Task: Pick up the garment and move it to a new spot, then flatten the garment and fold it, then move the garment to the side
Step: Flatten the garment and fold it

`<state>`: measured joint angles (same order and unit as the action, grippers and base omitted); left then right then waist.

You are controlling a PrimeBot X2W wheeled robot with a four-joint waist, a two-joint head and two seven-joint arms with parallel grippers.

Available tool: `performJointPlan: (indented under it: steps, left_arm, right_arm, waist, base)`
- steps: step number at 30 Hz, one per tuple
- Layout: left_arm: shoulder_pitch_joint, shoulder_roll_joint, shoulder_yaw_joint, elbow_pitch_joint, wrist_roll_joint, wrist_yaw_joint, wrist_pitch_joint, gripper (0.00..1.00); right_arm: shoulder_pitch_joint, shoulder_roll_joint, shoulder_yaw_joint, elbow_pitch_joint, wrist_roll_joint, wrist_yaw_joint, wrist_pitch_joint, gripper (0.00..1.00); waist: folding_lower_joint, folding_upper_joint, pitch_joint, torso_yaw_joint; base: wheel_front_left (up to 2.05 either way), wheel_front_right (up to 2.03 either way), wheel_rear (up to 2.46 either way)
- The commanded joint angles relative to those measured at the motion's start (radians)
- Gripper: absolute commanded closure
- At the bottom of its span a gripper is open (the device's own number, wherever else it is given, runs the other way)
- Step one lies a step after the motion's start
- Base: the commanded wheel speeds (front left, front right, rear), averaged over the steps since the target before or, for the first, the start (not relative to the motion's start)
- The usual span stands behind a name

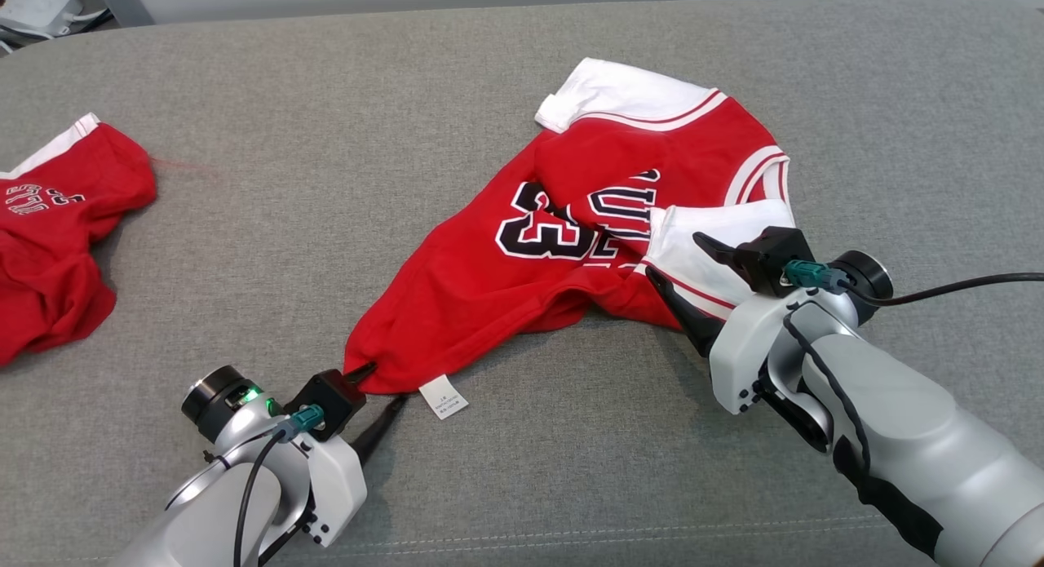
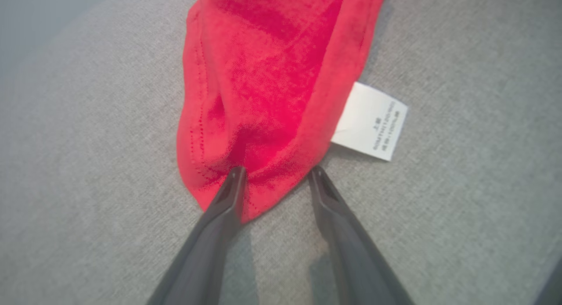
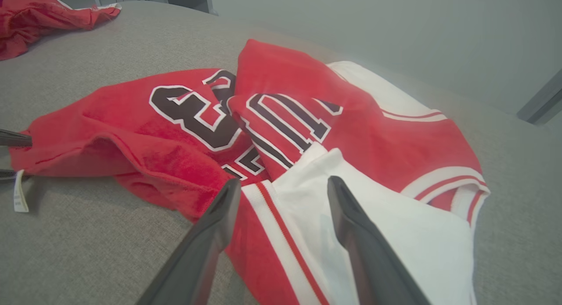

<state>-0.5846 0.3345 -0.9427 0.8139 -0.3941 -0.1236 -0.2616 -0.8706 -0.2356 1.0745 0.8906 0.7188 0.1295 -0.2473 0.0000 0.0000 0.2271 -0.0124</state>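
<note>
Red garment [image 1: 481,298] lies rumpled mid-bench [image 1: 326,102], not yet flattened or folded. Left hand [image 1: 383,385] has its fingers apart, straddling the hem corner [image 2: 206,182]. Right hand [image 1: 676,255] is spread wide over the white sleeve [image 1: 722,220]. Flattening looks barely begun; the fold and the move aside remain.

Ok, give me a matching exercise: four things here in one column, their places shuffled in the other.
Things:
1. left gripper
2. right gripper
3. care label
4. second red jersey

Places:
A. far left of the grey cushion
B. at the white sleeve
C. at the 23 jersey's hem corner
D. on the cushion beside that hem

Pairs: 1-C, 2-B, 3-D, 4-A
</note>
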Motion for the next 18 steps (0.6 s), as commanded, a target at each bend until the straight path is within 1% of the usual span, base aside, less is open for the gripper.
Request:
performJointPlan:
  steps: [1,2,6,11,12,18]
  left_arm:
    - [-0.037,0.032,0.038,0.006,0.016,-0.005,0.0,0.93]
    - [-0.038,0.031,0.041,0.009,0.015,-0.005,0.0,1.0]
    - [-0.041,0.032,0.067,0.003,0.011,-0.006,0.0,1.0]
    - [-0.047,0.053,0.123,-0.048,0.02,-0.006,0.0,1.0]
    - [-0.047,0.053,0.123,-0.048,0.02,-0.006,0.0,1.0]
    - [-0.038,0.111,0.179,-0.115,0.052,0.007,0.0,1.0]
  right_arm:
    - [0.026,-0.001,-0.011,-0.015,-0.014,0.001,-0.014,0.0]
    - [0.026,-0.002,-0.017,-0.017,-0.014,0.001,-0.014,0.0]
    - [0.029,-0.014,-0.051,-0.028,-0.02,0.001,-0.014,0.0]
    - [0.05,-0.041,-0.123,-0.038,-0.03,0.001,-0.014,0.0]
    - [0.05,-0.041,-0.123,-0.038,-0.03,0.001,-0.014,0.0]
    - [0.105,-0.067,-0.22,-0.033,-0.052,0.001,-0.014,0.0]
  waist:
    - [0.0,0.0,0.002,-0.005]
    - [0.0,0.0,0.002,-0.008]
    - [0.0,0.0,0.002,-0.016]
    - [0.0,0.0,-0.007,-0.011]
    - [0.0,0.0,-0.007,-0.011]
    - [0.0,0.0,-0.027,0.007]
  base:
    - [0.0,0.0,0.0]
    - [0.0,0.0,0.0]
    - [0.0,0.0,0.0]
    - [0.0,0.0,0.0]
    - [0.0,0.0,0.0]
    - [0.0,0.0,0.0]
